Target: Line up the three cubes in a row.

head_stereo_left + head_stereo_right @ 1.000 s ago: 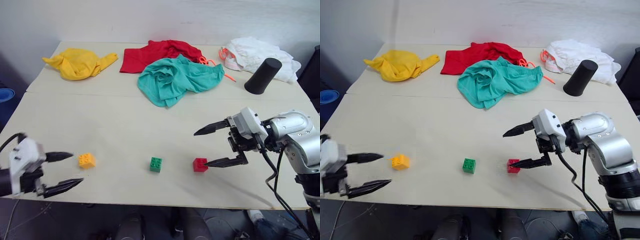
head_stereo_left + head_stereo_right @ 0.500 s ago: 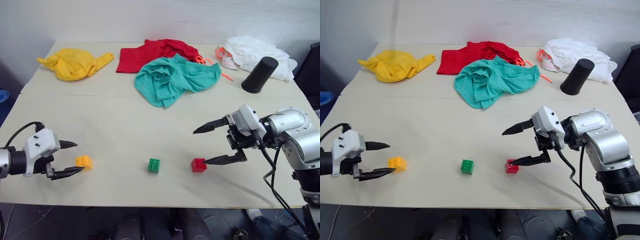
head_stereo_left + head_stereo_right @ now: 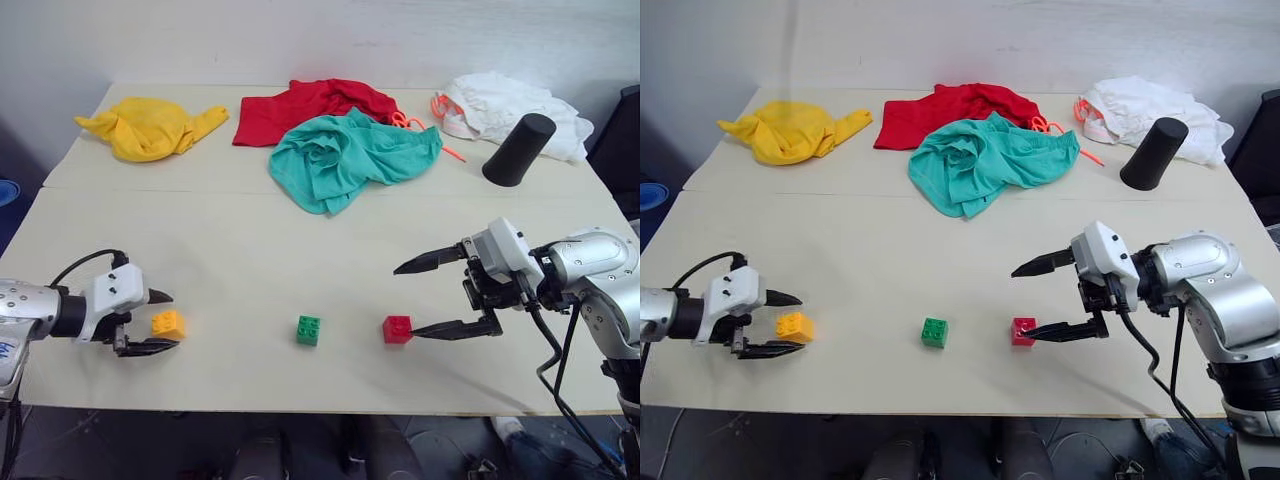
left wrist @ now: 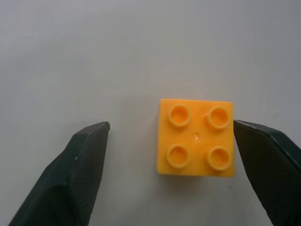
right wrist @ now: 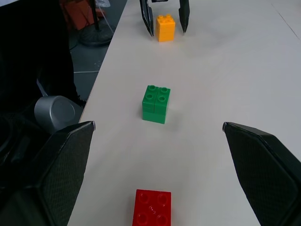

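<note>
Three small studded cubes lie along the near part of the table (image 3: 250, 250): an orange-yellow cube (image 3: 168, 323) on the left, a green cube (image 3: 310, 329) in the middle and a red cube (image 3: 397, 329) on the right. My left gripper (image 3: 168, 321) is open and low over the table, one finger on each side of the orange-yellow cube (image 4: 196, 136). One finger stands right beside the cube; a gap stays on the other side. My right gripper (image 3: 406, 302) is wide open, its lower fingertip higher than the red cube (image 5: 152, 208).
Yellow cloth (image 3: 150, 125), red cloth (image 3: 300, 105), teal cloth (image 3: 350, 155) and white cloth (image 3: 500, 100) lie across the far half of the table. A black tapered cylinder (image 3: 518, 150) stands at the far right. The cubes sit close to the table's front edge.
My left gripper has come forward and down until its fingers straddle the orange-yellow cube, and the fingers are still wide open. The right gripper has stayed higher than the red cube.
</note>
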Controlling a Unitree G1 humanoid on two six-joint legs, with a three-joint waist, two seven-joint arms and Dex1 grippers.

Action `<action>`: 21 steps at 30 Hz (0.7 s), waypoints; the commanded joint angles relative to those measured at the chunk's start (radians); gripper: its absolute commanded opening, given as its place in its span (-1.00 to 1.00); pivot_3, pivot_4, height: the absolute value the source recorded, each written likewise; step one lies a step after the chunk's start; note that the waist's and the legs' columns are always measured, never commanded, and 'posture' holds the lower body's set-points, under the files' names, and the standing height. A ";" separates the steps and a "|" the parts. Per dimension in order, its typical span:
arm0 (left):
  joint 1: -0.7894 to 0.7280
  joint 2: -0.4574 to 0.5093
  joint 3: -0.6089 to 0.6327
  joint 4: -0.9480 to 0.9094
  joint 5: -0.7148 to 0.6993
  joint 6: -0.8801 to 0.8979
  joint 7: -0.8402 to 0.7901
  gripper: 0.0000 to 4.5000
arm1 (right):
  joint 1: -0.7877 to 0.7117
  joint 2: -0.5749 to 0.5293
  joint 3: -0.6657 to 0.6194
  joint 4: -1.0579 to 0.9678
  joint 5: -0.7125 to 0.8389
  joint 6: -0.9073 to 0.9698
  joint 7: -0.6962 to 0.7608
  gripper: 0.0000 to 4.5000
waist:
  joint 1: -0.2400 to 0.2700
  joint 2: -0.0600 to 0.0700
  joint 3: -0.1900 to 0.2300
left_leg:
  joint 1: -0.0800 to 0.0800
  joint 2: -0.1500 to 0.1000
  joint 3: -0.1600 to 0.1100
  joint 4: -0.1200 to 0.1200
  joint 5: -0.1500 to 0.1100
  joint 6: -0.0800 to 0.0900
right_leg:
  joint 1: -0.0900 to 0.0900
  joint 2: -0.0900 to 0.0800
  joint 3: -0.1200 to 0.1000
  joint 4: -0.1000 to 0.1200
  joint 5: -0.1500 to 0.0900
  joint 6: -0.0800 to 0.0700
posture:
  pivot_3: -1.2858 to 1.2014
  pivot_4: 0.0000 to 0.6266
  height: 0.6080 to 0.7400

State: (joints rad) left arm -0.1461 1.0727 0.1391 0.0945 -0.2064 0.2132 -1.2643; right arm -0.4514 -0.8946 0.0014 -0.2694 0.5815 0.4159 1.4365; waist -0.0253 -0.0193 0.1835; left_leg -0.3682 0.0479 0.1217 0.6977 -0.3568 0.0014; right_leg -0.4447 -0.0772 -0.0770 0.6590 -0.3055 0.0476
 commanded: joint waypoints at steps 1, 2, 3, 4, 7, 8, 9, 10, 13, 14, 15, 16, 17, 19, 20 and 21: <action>-0.035 -0.003 -0.018 0.020 0.007 -0.022 -0.004 0.37 | 0.006 -0.021 -0.044 -0.039 0.023 0.001 -0.010 1.00 | 0.000 0.000 0.000 | 0.000 0.000 0.000 0.000 0.000 0.000 | 0.000 0.000 0.000 0.000 0.000 0.000 | 0.03 -0.52 1.00; -0.039 -0.001 -0.024 0.023 0.007 -0.027 -0.009 0.23 | 0.009 -0.023 -0.047 -0.041 0.023 0.002 -0.011 1.00 | 0.000 0.000 0.000 | 0.000 0.000 0.000 0.000 0.000 0.000 | 0.000 0.000 0.000 0.000 0.000 0.000 | 0.03 -0.52 1.00; -0.041 0.002 -0.030 0.025 0.008 -0.032 -0.016 0.11 | 0.011 -0.024 -0.049 -0.044 0.024 0.003 -0.012 1.00 | -0.001 0.000 0.000 | 0.000 0.000 0.000 0.000 0.000 0.000 | 0.000 0.000 0.000 0.000 0.000 0.000 | 0.03 -0.52 1.00; -0.041 0.005 -0.035 0.027 0.007 -0.038 -0.023 -0.05 | 0.016 -0.026 -0.052 -0.046 0.024 0.002 -0.013 1.00 | -0.002 0.000 0.000 | 0.000 0.000 0.000 0.000 0.000 0.000 | 0.000 0.000 0.000 0.000 0.000 0.000 | 0.03 -0.52 1.00; -0.046 0.013 -0.040 0.026 -0.009 -0.050 -0.054 -0.33 | 0.029 -0.032 -0.059 -0.054 0.023 0.000 -0.018 1.00 | -0.001 0.000 0.000 | 0.000 0.000 0.000 0.000 0.000 0.000 | 0.000 0.000 0.000 0.000 0.000 0.000 | 0.03 -0.52 1.00; -0.049 0.014 -0.038 0.022 -0.016 -0.051 -0.065 -0.33 | 0.032 -0.034 -0.060 -0.056 0.023 -0.001 -0.020 1.00 | -0.001 0.000 0.000 | 0.000 0.000 0.000 0.000 0.000 0.000 | 0.000 0.000 0.000 0.000 0.000 0.000 | 0.03 -0.52 1.00; -0.056 0.014 -0.039 0.017 -0.019 -0.055 -0.072 -0.33 | 0.036 -0.035 -0.062 -0.059 0.024 -0.001 -0.022 1.00 | -0.001 0.000 0.000 | 0.000 0.000 0.000 0.000 0.000 0.000 | 0.000 0.000 0.000 0.000 0.000 0.000 | 0.03 -0.52 1.00; -0.069 0.012 -0.045 0.006 -0.019 -0.059 -0.079 -0.33 | 0.041 -0.037 -0.065 -0.063 0.026 0.001 -0.026 1.00 | -0.001 0.000 0.000 | 0.000 0.000 0.000 0.000 0.000 0.000 | 0.000 0.000 0.000 0.000 0.000 0.000 | 0.03 -0.52 1.00; -0.132 -0.004 -0.093 -0.038 -0.018 -0.066 -0.111 -0.33 | 0.063 -0.043 -0.078 -0.082 0.029 0.004 -0.038 1.00 | 0.005 0.000 0.000 | 0.000 0.000 0.000 0.000 0.000 0.000 | 0.000 0.000 0.000 0.000 0.000 0.000 | 0.03 -0.52 1.00; -0.160 -0.013 -0.116 -0.045 -0.016 -0.066 -0.123 -0.33 | 0.068 -0.044 -0.083 -0.088 0.031 0.008 -0.043 1.00 | 0.010 0.000 0.000 | 0.000 0.000 0.000 0.001 0.000 0.000 | 0.000 0.000 0.000 0.000 0.000 0.000 | 0.03 -0.52 1.00; -0.204 -0.027 -0.153 -0.050 -0.004 -0.068 -0.139 -0.33 | 0.078 -0.047 -0.090 -0.097 0.034 0.012 -0.048 1.00 | 0.013 0.000 0.000 | -0.001 -0.001 0.000 0.001 0.000 0.000 | 0.000 0.000 0.000 0.000 0.000 0.000 | 0.03 -0.52 1.00; -0.249 -0.044 -0.189 -0.048 0.012 -0.078 -0.153 -0.33 | 0.085 -0.049 -0.096 -0.105 0.036 0.016 -0.054 1.00 | 0.019 0.000 0.000 | 0.000 -0.001 0.000 0.001 0.000 0.000 | 0.000 0.000 0.000 0.000 0.000 0.000 | 0.03 -0.52 1.00; -0.292 -0.063 -0.223 -0.040 0.029 -0.084 -0.163 -0.33 | 0.092 -0.051 -0.102 -0.113 0.039 0.020 -0.060 1.00 | 0.026 0.000 0.000 | 0.000 -0.001 0.000 0.001 0.000 0.001 | 0.000 0.000 0.000 0.001 0.000 0.000 | 0.03 -0.52 1.00; -0.376 -0.111 -0.288 -0.012 0.057 -0.097 -0.187 -0.33 | 0.109 -0.057 -0.113 -0.130 0.045 0.027 -0.073 1.00 | 0.030 0.000 0.000 | -0.001 -0.001 0.001 0.002 0.000 0.001 | 0.000 0.001 0.000 0.001 0.000 0.001 | 0.03 -0.52 1.00; -0.409 -0.130 -0.317 0.004 0.070 -0.108 -0.200 -0.33 | 0.119 -0.060 -0.118 -0.139 0.045 0.029 -0.080 1.00 | 0.030 0.000 0.000 | -0.001 -0.002 0.000 0.002 0.000 0.001 | 0.000 0.001 0.000 0.001 0.000 0.001 | 0.03 -0.52 1.00; -0.432 -0.144 -0.337 0.019 0.082 -0.117 -0.209 -0.33 | 0.129 -0.063 -0.121 -0.147 0.042 0.028 -0.086 1.00 | 0.031 0.000 0.000 | -0.001 -0.002 0.001 0.002 0.000 0.001 | 0.000 0.002 0.000 0.001 0.001 0.001 | 0.03 -0.52 1.00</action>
State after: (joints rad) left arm -0.5395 0.9393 -0.1625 0.0936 -0.1493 0.1223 -1.4450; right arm -0.3356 -0.9356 -0.0849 -0.3742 0.6070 0.4416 1.3642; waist 0.0053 -0.0195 0.1834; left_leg -0.3694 0.0464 0.1228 0.6998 -0.3567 0.0022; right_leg -0.4442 -0.0748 -0.0772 0.6602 -0.3048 0.0489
